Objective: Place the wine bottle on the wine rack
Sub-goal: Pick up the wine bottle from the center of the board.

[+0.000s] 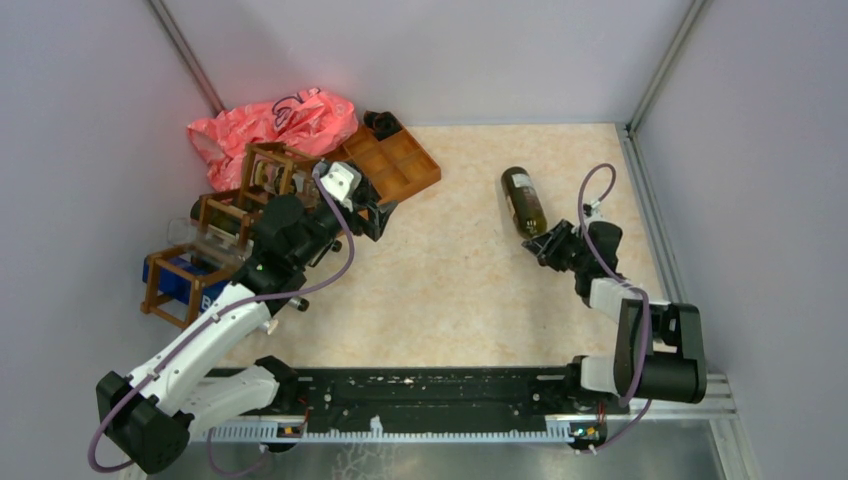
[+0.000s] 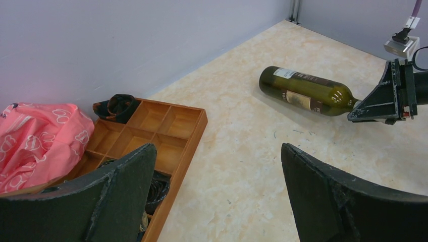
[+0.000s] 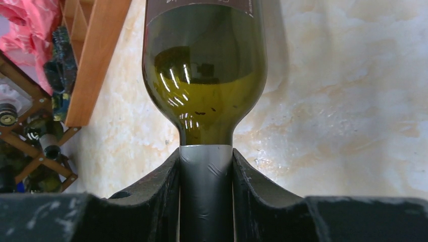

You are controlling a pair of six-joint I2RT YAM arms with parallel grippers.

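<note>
As it lies flat, the wine bottle [image 1: 523,202] shows olive-green glass.

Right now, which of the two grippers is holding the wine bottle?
The right gripper: it is shut on the neck of the wine bottle, while the left gripper is open and empty.

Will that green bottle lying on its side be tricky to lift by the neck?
Probably. The wine bottle looks like smooth glass, so it may slip in the right gripper. Held only at the neck, its body would likely sag. Lying sideways, it could roll.
</note>
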